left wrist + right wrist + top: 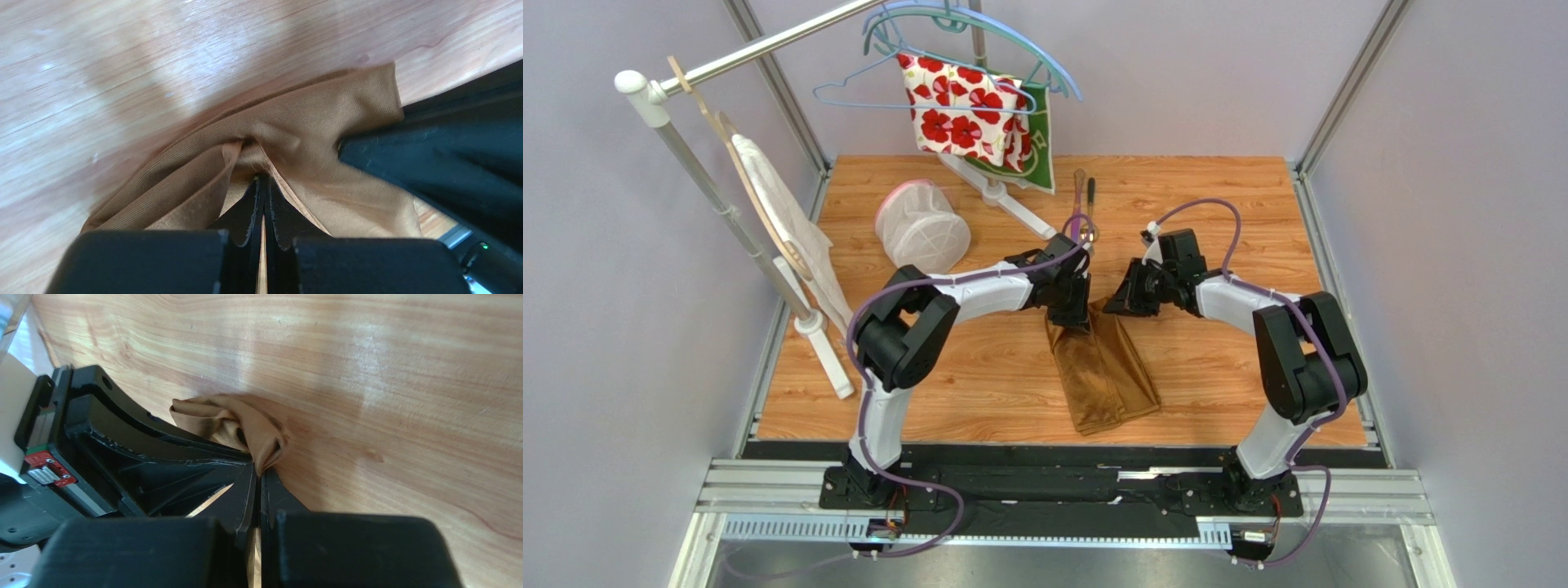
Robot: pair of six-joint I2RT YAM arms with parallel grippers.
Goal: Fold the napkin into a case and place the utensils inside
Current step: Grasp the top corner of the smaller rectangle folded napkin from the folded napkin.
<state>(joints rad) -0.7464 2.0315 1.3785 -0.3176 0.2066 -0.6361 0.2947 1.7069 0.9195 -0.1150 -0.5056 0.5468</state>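
The folding step is in hand: the napkin point(1107, 374) lies mid-worktop point(1259, 208) as a narrow tapering strip, its far end pinched by both hands; the left hand point(263, 182) is closed tight on a bunched fold, the right hand point(258, 467) closed on a corner just beside it. Next, I judge, the pair must carry that end evenly to complete the fold; the utensils point(1082, 208) lie beyond it. Only the top view shows the utensils and the whole cloth; only the wrist views show cloth caught between fingers.
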